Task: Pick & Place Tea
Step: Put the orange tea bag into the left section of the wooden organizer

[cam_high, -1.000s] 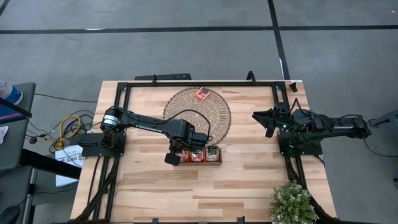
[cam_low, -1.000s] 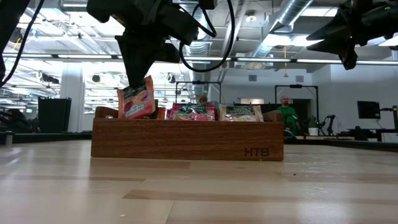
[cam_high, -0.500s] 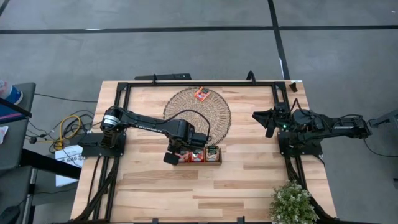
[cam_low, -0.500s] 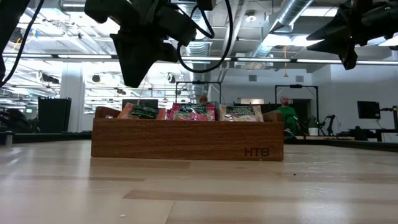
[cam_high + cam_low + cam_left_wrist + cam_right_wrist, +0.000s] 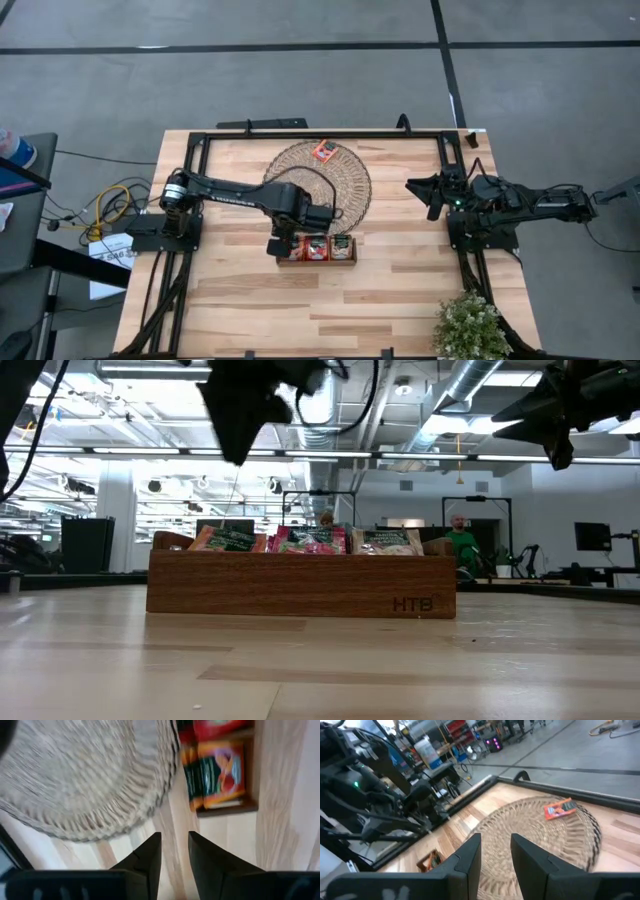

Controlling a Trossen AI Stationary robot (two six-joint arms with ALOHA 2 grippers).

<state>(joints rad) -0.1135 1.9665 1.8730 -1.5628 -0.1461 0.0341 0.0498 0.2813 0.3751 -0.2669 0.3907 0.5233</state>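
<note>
High view: left gripper (image 5: 280, 243) poised over the left end of the wooden tray (image 5: 318, 261), just beside the near rim of the round woven mat (image 5: 345, 190). Left wrist view: fingers (image 5: 150, 852) parted, bare table showing through the gap, nothing pinched. Hand released, then, and empty. Right gripper (image 5: 432, 200) parked at the table's right edge, also parted and holding nothing.

Tea in two places: packed upright in the tray, and one loose sachet (image 5: 322, 151) lying flat on the far part of the mat, well apart from the tray.

Judged step: leaving the tray and going for that loose sachet. To do it well:
- Rise straight up first, clear of the tray wall and the sachet tops, before moving sideways.
- Cross above the mat, not skimming it, to avoid snagging the weave.
- Line the jaws across the sachet's narrow side, then lower until the tips just meet the mat.
- Close gently; flat foil on rough weave likely to slide or buckle, so pinch near an edge and lift slowly.
- Keep the right arm idle, out of the path.

Count:
- Trays: one, with three compartments.
- Mats: one.
- Loose sachets: one.
- Sachet stacks in the low view: three, namely left (image 5: 228, 539), middle (image 5: 312, 540), right (image 5: 388, 541); number inside each impossible to tell.
- Arms: two.
- Potted plants (image 5: 468, 325): one.
</note>
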